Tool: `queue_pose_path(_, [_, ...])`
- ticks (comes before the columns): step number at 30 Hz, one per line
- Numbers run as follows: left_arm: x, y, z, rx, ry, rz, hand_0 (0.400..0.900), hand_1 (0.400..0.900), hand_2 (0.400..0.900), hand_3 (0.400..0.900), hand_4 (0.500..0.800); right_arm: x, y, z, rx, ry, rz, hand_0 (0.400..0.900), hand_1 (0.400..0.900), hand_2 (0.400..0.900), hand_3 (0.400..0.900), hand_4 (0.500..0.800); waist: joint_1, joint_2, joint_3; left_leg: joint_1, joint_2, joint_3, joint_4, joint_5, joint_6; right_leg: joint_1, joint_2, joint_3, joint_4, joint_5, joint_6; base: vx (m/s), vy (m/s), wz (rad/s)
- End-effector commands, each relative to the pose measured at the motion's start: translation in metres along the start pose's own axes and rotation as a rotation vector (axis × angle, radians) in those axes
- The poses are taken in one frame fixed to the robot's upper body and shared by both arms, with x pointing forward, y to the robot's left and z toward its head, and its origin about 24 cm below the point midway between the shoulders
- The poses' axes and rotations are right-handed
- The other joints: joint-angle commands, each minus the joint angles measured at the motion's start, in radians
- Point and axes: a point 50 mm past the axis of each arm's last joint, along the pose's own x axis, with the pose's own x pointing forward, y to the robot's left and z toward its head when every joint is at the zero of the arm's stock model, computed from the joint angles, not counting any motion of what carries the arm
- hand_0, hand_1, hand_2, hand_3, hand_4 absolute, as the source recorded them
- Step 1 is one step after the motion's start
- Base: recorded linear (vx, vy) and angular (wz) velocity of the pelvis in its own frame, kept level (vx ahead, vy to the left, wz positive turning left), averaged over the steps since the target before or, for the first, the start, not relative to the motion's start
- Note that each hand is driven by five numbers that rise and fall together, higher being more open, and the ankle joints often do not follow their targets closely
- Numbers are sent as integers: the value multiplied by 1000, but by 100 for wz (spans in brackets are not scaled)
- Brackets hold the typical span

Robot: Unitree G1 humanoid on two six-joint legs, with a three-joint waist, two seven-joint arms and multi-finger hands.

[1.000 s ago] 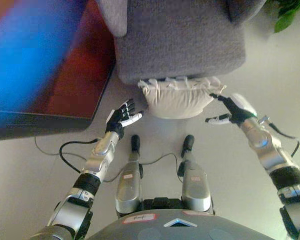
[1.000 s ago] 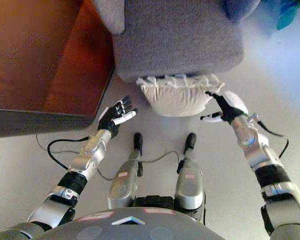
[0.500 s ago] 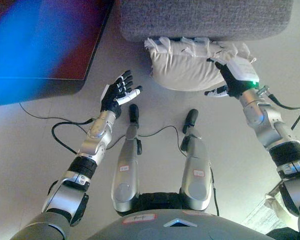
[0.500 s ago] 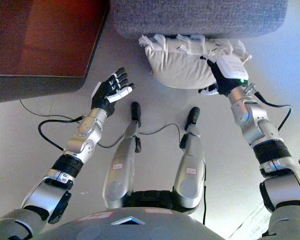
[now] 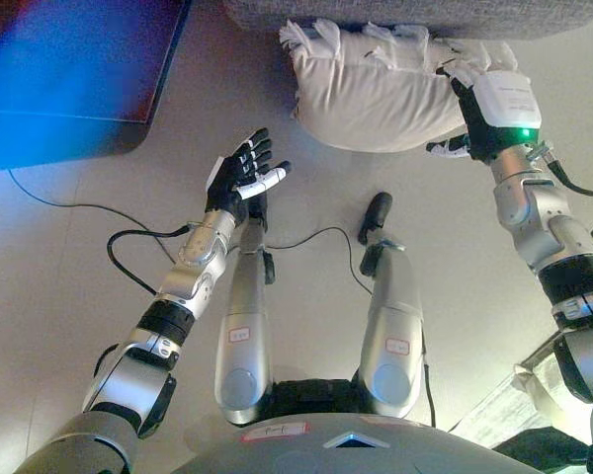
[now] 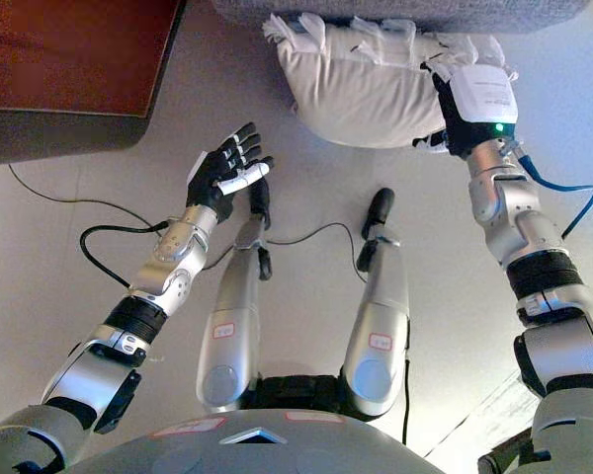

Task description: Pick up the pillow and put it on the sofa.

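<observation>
A cream pillow [image 5: 371, 94] with a ruffled edge lies on the floor against the base of the grey sofa [image 5: 395, 12]. My right hand [image 5: 486, 117] is at the pillow's right end. Its fingers are spread and lie against the cloth, with the thumb under the edge and the back of the hand facing up. My left hand [image 5: 242, 178] is open with the palm facing inward. It hovers above the floor, to the left of the pillow and below it in the view, not touching it. The sofa's seat is out of view.
A dark reddish-brown piece of furniture [image 6: 69, 69] stands at the upper left, and its edge runs close to the sofa's left side. Pale floor [image 5: 59, 296] lies around my arms. A pale object [image 5: 534, 395] shows at the lower right corner.
The view has shifted forward and down, so the sofa has slid up mostly out of frame. My right hand has closed in onto the pillow's right end. My left hand stays open beside it.
</observation>
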Motion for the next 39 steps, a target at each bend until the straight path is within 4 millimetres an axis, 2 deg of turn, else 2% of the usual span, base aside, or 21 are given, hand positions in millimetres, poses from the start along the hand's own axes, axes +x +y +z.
queue_pose_path(1, [-1, -7, 27, -27, -167, -35, 900, 900, 900, 900, 800, 13, -44, -4, -13, -6, -186, 900, 900, 900, 900, 800, 10, -2, -20, -38, 52, -9, 212, -208, -39, -58, -9, 38, 25, 47, 69, 0, 0, 0])
queue_pose_path(6, [-1, -8, 31, -31, -180, -41, 900, 900, 900, 900, 800, 18, -53, -7, -34, 4, -211, 900, 900, 900, 900, 800, 12, 2, -18, -84, 47, -12, 237, -215, -37, -103, -15, 45, 55, 35, 69, 8, 2, 1])
queue_pose_path(7, [0, -9, 34, -31, -194, -46, 900, 900, 900, 900, 800, 21, -62, -9, -60, 9, -250, 900, 900, 900, 900, 800, 16, 3, -16, -106, 44, -18, 249, -218, -37, -123, -16, 47, 69, 28, 69, 33, 12, 3])
queue_pose_path(13, [-1, -11, 41, -31, -219, -67, 900, 900, 900, 900, 800, 29, -79, -7, -91, 6, -305, 900, 900, 900, 900, 800, 27, 4, -16, -182, 37, -32, 316, -240, -31, -189, -13, 55, 129, 1, 65, 10, 5, 2])
queue_pose_path(16, [-1, -12, 45, -40, -233, -70, 900, 900, 900, 900, 800, 40, -97, -9, -86, 40, -333, 900, 900, 900, 900, 800, 42, 1, -13, -259, 33, -44, 387, -263, -30, -256, -15, 57, 198, -26, 58, 27, -7, 9])
queue_pose_path(17, [-1, -13, 45, -39, -230, -71, 900, 900, 900, 900, 800, 43, -100, -11, -84, 57, -334, 900, 900, 900, 900, 800, 47, 2, -16, -262, 39, -46, 410, -302, -34, -262, -13, 60, 229, -63, 66, 98, -16, 3])
queue_pose_path(18, [-1, -14, 45, -40, -231, -72, 900, 900, 900, 900, 800, 45, -106, -14, -94, 69, -341, 900, 900, 900, 900, 800, 52, 1, -15, -281, 36, -49, 433, -308, -34, -278, -14, 61, 250, -70, 64, 100, -7, 2])
queue_pose_path(25, [-3, -21, 47, -58, -233, -114, 900, 900, 900, 900, 800, 60, -132, -23, -110, 145, -348, 900, 900, 900, 900, 800, 81, 7, -11, -381, 19, -64, 510, -324, -37, -380, -21, 70, 325, -94, 56, 0, 3, 1])
queue_pose_path(29, [-6, -25, 45, -53, -220, -146, 900, 900, 900, 900, 800, 64, -133, -24, -105, 162, -305, 900, 900, 900, 900, 800, 90, 8, -11, -421, 11, -71, 530, -324, -39, -425, -23, 77, 355, -102, 53, 0, 0, 0])
queue_pose_path(33, [-7, -25, 41, -58, -203, -148, 900, 900, 900, 900, 800, 70, -133, -17, -58, 141, -242, 900, 900, 900, 900, 800, 88, -1, -14, -449, 8, -76, 549, -324, -43, -452, -23, 77, 369, -104, 50, 0, 0, 0])
queue_pose_path(34, [-7, -24, 40, -60, -195, -148, 900, 900, 900, 900, 800, 73, -136, -6, 1, 91, -230, 900, 900, 900, 900, 800, 87, -9, -15, -458, 8, -78, 556, -323, -44, -461, -20, 76, 375, -103, 49, 0, 0, 0])
queue_pose_path(36, [-7, -24, 38, -60, -186, -148, 900, 900, 900, 900, 800, 75, -139, -2, -1, 72, -206, 900, 900, 900, 900, 800, 85, -15, -17, -464, 6, -81, 560, -323, -46, -466, -20, 76, 378, -103, 48, 0, 0, 0])
queue_pose_path(37, [-7, -23, 36, -56, -178, -143, 900, 900, 900, 900, 800, 77, -145, 3, 63, 51, -235, 900, 900, 900, 900, 800, 86, -18, -19, -464, 7, -84, 554, -320, -48, -468, -22, 75, 375, -101, 48, 0, 0, 0])
queue_pose_path(38, [-7, -23, 36, -55, -178, -143, 900, 900, 900, 900, 800, 77, -145, 3, 64, 51, -234, 639, 639, 639, 639, 644, 86, -19, -19, -464, 7, -84, 553, -319, -48, -468, -22, 75, 375, -101, 48, 0, 0, 0])
queue_pose_path(39, [-7, -22, 36, -55, -176, -141, 900, 900, 900, 900, 800, 79, -149, 7, 75, 36, -226, 490, 490, 490, 490, 554, 85, -22, -20, -465, 8, -84, 550, -318, -51, -466, -22, 73, 371, -101, 48, 2, -17, 3])
